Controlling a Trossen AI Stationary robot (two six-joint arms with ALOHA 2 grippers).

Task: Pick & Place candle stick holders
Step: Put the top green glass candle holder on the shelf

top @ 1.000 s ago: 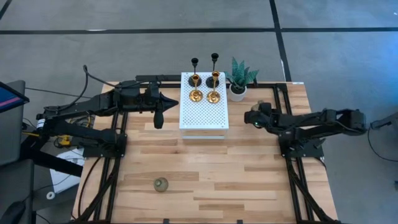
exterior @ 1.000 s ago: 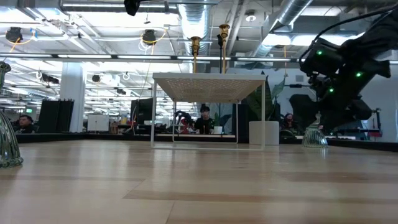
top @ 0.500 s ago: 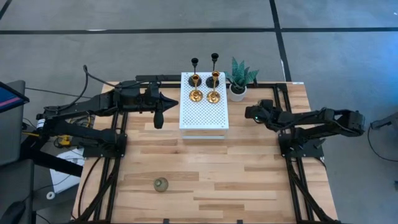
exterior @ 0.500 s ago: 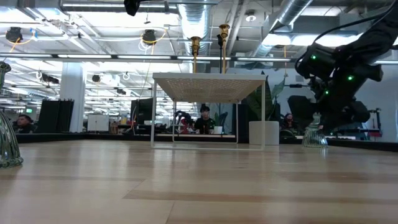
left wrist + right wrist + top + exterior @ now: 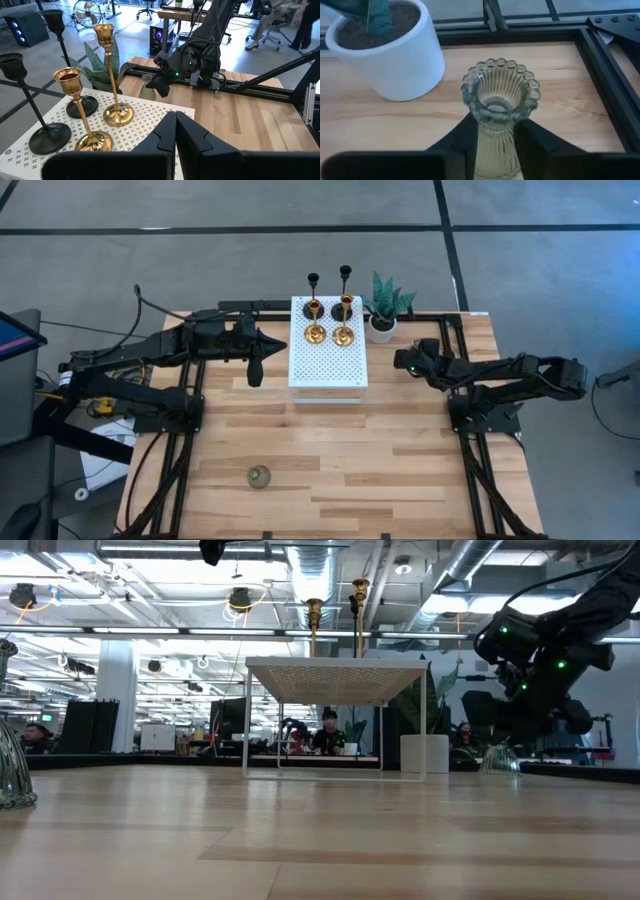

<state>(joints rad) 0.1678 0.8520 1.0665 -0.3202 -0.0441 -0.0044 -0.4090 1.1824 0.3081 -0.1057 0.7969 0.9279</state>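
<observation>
One ribbed, scalloped pale-green glass holder [image 5: 499, 115]

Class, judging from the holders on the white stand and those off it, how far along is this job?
Done: two black holders and two gold holders stand on the white perforated stand. In hand: the right gripper grips a pale-green glass holder beside the potted plant. Left: the other glass holder sits alone near the table's front edge. The left gripper waits shut beside the stand.

Gold pair [image 5: 329, 323], black pair [image 5: 329, 278] upright on stand; green glass holder [image 5: 259, 476] near front edge.
</observation>
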